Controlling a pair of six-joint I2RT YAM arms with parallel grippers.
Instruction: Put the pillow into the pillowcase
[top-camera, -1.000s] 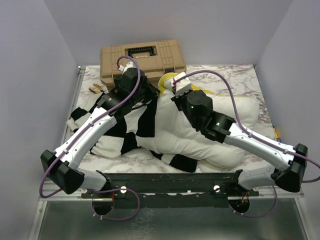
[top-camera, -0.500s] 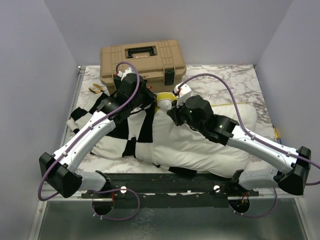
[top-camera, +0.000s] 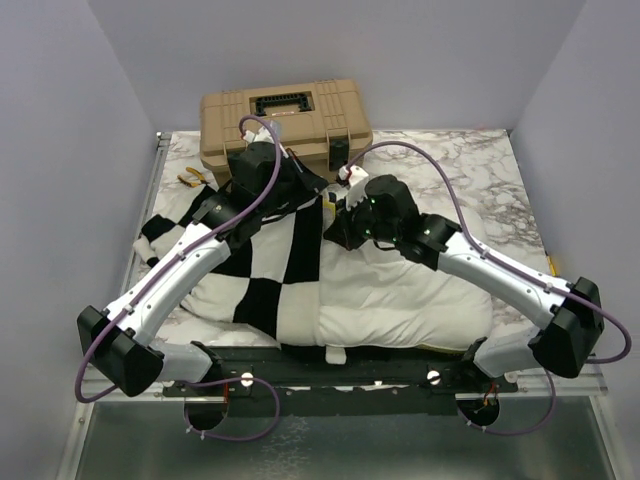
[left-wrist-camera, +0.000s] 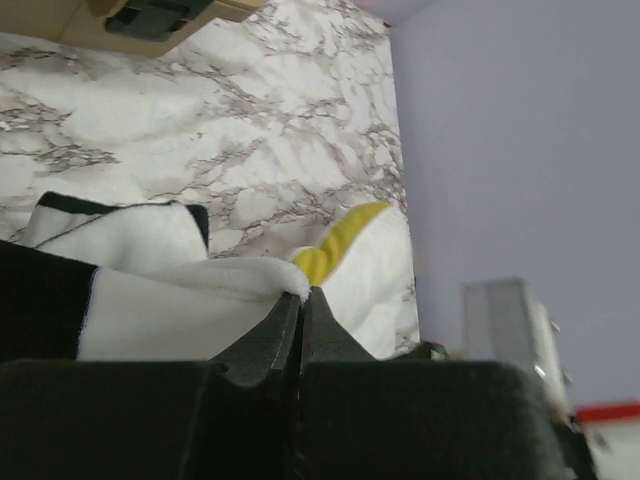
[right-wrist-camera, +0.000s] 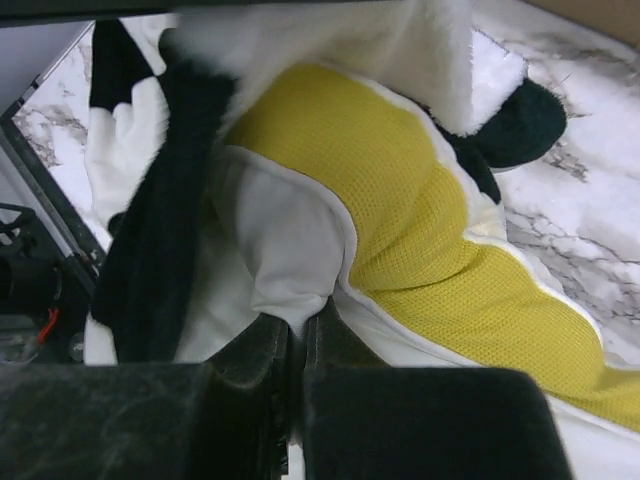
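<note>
pillow (top-camera: 400, 300) lies across the marble worktop (top-camera: 470, 160), its left end under the checkered pillowcase (top-camera: 270, 250). left gripper (left-wrist-camera: 300, 297) clamped on the pillowcase's cream rim. right gripper (right-wrist-camera: 300, 318) pinching pillow fabric beside the yellow strip. tan toolbox (top-camera: 285, 120) close behind both wrists. yellow-handled tool (top-camera: 190, 178), maybe pliers, by its left corner.

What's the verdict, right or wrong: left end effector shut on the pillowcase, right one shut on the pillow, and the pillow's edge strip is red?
Wrong on one point. The strip is yellow, not red; the right wrist view shows it. The rest holds: left end effector shut on the pillowcase, right end effector shut on the pillow.
</note>
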